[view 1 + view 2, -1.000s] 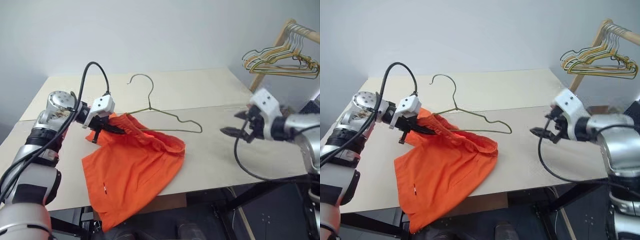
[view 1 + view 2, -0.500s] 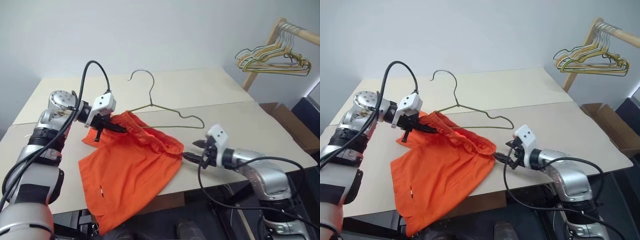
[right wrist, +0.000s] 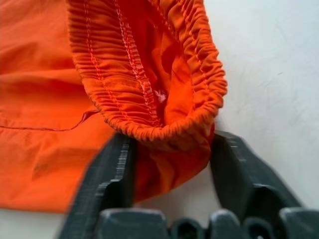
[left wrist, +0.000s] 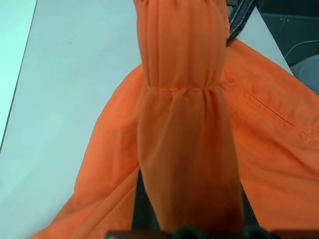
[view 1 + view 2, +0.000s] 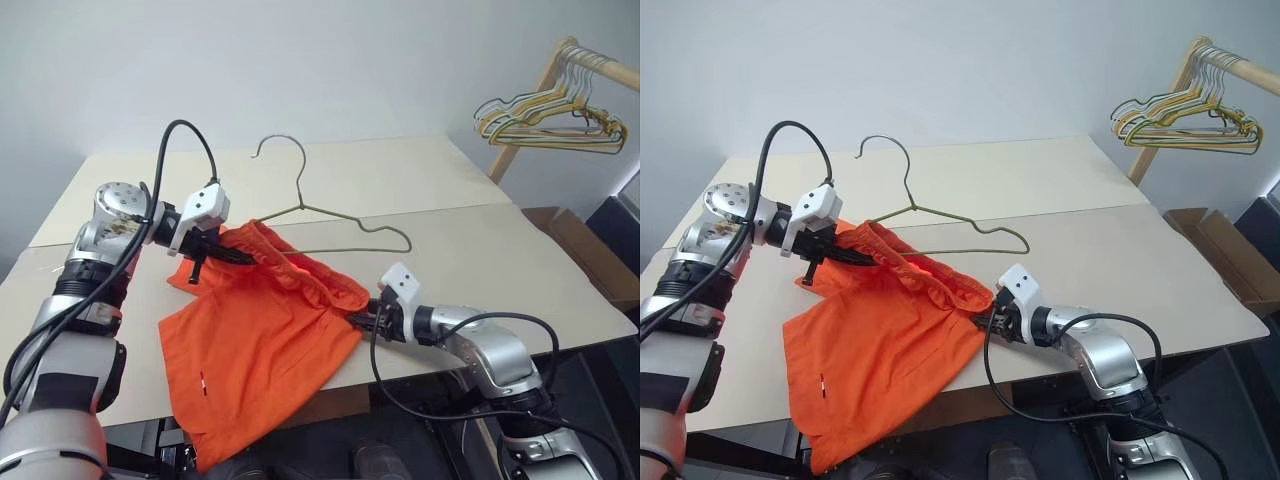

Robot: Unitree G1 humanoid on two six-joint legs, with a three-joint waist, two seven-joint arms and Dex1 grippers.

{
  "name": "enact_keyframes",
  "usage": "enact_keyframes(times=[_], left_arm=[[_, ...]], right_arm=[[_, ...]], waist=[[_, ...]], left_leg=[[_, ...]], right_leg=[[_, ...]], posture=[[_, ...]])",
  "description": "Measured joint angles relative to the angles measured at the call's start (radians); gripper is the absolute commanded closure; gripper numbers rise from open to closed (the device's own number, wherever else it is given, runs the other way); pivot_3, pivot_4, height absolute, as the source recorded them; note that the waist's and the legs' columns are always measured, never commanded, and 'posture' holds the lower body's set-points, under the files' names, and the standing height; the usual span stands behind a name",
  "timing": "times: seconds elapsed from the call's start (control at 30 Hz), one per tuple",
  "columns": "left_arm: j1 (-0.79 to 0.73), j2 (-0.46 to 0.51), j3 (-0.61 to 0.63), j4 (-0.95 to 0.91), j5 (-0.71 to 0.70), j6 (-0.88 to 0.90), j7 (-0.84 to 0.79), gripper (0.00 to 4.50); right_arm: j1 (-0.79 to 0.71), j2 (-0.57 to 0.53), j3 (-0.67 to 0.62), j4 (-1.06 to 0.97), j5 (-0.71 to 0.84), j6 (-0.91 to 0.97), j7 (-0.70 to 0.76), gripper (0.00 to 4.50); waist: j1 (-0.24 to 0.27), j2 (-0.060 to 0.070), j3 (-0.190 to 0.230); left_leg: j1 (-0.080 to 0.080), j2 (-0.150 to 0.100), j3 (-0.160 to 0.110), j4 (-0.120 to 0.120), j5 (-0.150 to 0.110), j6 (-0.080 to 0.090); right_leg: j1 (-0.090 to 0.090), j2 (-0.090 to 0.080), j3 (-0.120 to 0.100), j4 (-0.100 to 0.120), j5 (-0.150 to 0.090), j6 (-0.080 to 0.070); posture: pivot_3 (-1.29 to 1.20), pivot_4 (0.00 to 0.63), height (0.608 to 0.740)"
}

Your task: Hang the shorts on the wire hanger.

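Orange shorts stretched between two claws, at the frame's centre.
The left claw pinches the gathered elastic waistband; the right claw stands half open around its ribbed end. The soft fabric hangs over the pale tabletop edge, one end of the thin wire hanger in its waistband.

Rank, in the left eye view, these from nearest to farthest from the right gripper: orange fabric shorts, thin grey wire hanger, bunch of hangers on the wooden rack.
1. Orange fabric shorts: waistband between the right gripper fingers.
2. Thin grey wire hanger: in the air behind.
3. Bunch of hangers: far right, on the rack.
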Motion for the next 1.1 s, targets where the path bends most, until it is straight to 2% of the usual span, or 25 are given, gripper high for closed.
enact_keyframes(times=[0.13,0.37,0.57,0.67,1.1], left_arm=[[0.003,-0.002,0.015,-0.002,0.003,0.001,0.0,4.5],[0.026,0.015,0.016,-0.016,-0.009,0.0,0.0,4.5],[0.083,0.125,-0.069,-0.11,-0.125,-0.016,0.0,4.5],[0.095,0.143,-0.092,-0.117,-0.157,-0.032,0.0,4.5],[0.086,0.08,-0.081,-0.047,-0.005,-0.119,0.07,4.5]], right_arm=[[-0.011,0.001,-0.005,0.0,0.01,0.0,0.002,4.47],[-0.016,-0.084,-0.097,0.0,0.089,0.021,0.051,4.47],[-0.037,-0.183,-0.16,0.052,0.165,0.03,0.141,4.47],[-0.053,-0.218,-0.159,0.086,0.188,0.035,0.188,4.47],[-0.071,-0.344,-0.155,0.106,0.232,0.04,0.304,4.47]], waist=[[-0.001,0.0,0.0],[0.001,0.0,0.0],[-0.003,0.0,0.0],[0.001,0.0,0.0],[0.027,0.0,0.0]], left_leg=[[0.0,0.0,0.0,0.0,0.0,0.0],[0.0,0.0,-0.001,0.0,0.0,0.0],[0.001,0.0,-0.003,-0.001,0.0,0.0],[0.001,0.0,-0.004,0.0,0.0,0.001],[0.0,0.0,0.003,0.0,0.0,0.001]], right_leg=[[0.0,0.0,0.0,0.0,0.0,0.0],[0.0,0.0,0.0,0.0,0.0,0.0],[0.0,0.0,0.001,0.0,0.0,0.0],[0.001,0.0,0.001,0.001,0.0,0.0],[0.001,0.0,0.0,-0.001,0.0,0.0]], posture=[[-0.15,0.0,0.74],[-0.15,0.0,0.74],[-0.14,0.0,0.74],[-0.14,0.0,0.74],[-0.14,0.0,0.74]])
